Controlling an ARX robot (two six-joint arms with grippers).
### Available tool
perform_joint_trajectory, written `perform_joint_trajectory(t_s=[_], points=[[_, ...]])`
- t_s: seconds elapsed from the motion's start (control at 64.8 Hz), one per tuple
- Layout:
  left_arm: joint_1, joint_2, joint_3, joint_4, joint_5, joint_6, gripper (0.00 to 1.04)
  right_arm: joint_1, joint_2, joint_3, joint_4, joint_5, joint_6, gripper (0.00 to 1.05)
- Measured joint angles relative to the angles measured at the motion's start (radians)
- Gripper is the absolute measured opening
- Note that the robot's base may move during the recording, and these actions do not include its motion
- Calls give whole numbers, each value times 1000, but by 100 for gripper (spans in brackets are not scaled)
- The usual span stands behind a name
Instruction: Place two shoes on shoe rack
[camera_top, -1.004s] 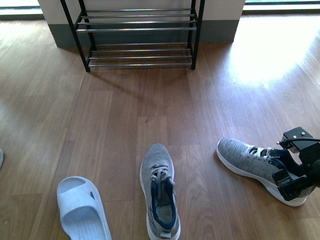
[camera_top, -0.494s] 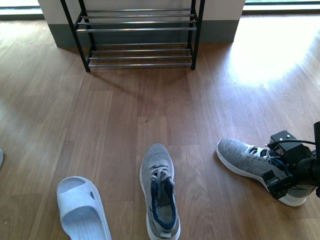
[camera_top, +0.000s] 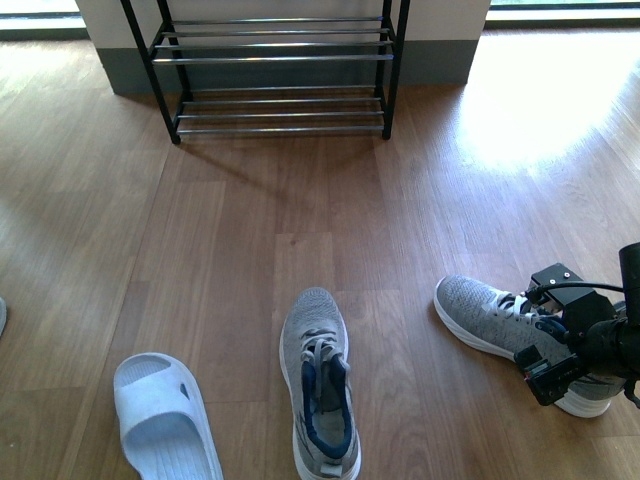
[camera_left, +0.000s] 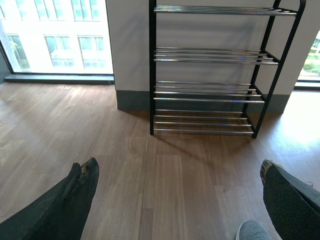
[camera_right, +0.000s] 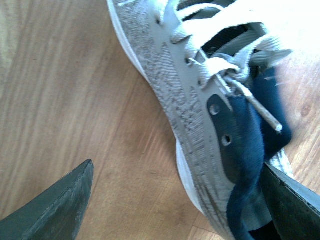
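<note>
Right end effector, released, straddles the heel-side wall of the right sneaker on the floor, well apart from the rack; best seat one finger inside the collar before clenching; left end effector released, empty.

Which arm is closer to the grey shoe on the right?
Right. The right gripper sits open at the heel of that sneaker; the left gripper is away, facing the shoe rack.

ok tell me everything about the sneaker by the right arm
Grey knit sneaker with white sole, white laces, navy lining and side mark. Upright on the wooden floor, heel toward the open right pincer, which straddles it: one finger clear of the sole, the other beside the navy collar.
</note>
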Motion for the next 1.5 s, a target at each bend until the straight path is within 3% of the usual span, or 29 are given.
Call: perform_joint_trajectory(t_s=[0.247, 0.417, 0.679, 0.834, 0.942, 1.174, 1.343, 1.498], points=[[0, 0, 0, 0, 0, 0, 95, 18, 14, -37, 20, -6, 0, 96], [0, 0, 0, 0, 0, 0, 95, 19, 125, 95, 63, 62, 84, 95], [0, 0, 0, 0, 0, 0, 95, 30, 138, 139, 60, 68, 135, 47], [0, 0, 0, 0, 0, 0, 95, 31, 126, 123, 63, 67, 136, 24], [0, 0, 0, 0, 0, 0, 95, 36, 113, 105, 79, 48, 145, 2], [0, 0, 0, 0, 0, 0, 95, 61, 8, -29, 187, 30, 221, 1], [0, 0, 0, 0, 0, 0, 95, 73, -301, -276, 278, -13, 349, 1], [0, 0, 0, 0, 0, 0, 95, 72, -697, -492, 211, -53, 417, 1]])
